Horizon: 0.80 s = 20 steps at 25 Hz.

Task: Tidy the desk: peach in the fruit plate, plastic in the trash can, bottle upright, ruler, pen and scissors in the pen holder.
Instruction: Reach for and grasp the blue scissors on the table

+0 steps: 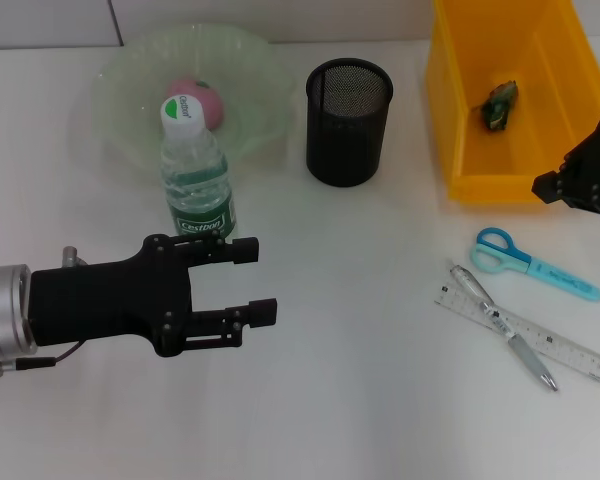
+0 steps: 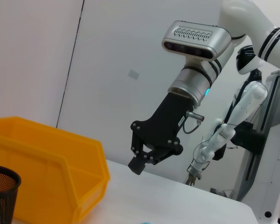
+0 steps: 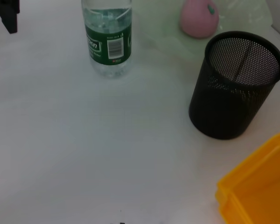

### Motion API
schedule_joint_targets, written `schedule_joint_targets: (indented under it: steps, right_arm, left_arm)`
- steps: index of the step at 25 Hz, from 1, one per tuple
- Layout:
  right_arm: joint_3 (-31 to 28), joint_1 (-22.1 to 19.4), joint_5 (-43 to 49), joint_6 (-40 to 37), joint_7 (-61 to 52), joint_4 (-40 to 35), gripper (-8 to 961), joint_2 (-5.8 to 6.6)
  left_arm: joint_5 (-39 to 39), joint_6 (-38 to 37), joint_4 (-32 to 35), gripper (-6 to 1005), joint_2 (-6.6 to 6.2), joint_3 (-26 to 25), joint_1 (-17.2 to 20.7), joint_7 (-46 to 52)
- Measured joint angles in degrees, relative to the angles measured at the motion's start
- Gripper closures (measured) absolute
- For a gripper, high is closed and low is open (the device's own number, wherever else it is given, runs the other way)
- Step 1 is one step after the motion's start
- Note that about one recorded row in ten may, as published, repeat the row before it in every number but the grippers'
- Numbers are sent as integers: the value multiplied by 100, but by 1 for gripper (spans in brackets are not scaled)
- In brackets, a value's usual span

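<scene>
Scissors (image 1: 533, 262), pen (image 1: 503, 322) and ruler (image 1: 525, 332) lie flat on the tabletop (image 1: 360, 400) near my right tool (image 1: 555, 187); thin, stiff and light, they are probably best pinched across the middle. My left tool (image 1: 258, 280) is released beside the upright bottle (image 1: 196, 170); the right tool is nearly closed. Peach (image 1: 198, 102) sits in the fruit plate (image 1: 120, 80), plastic (image 1: 500, 104) in the trash can (image 1: 458, 150), and the pen holder (image 1: 348, 122) looks empty.

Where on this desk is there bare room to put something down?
The widest bare patch lies between the left end effector and the ruler, below the pen holder. It is crowded at right, where scissors, pen and ruler cluster near the yellow bin.
</scene>
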<state>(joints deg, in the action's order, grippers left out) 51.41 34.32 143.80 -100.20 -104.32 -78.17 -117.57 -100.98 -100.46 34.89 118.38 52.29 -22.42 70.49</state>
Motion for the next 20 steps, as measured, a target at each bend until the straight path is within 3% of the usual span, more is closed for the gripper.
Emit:
schedule_joint_targets:
  steps: [6, 7, 10, 20]
  right_arm:
    - [50, 159, 569, -54, -202, -3, 955, -21]
    - [130, 199, 814, -83, -221, 11, 928, -85]
    - [269, 232, 1011, -98, -243, 103, 846, -124]
    - [778, 391, 1393, 436, -362, 1168, 662, -135]
  left_arm:
    - [4, 17, 0, 256, 0, 0, 0, 0]
    - [4, 17, 0, 256, 0, 0, 0, 0]
    - [3, 23, 0, 256, 0, 0, 1, 0]
    - [-8, 26, 0, 256, 9, 0, -4, 1]
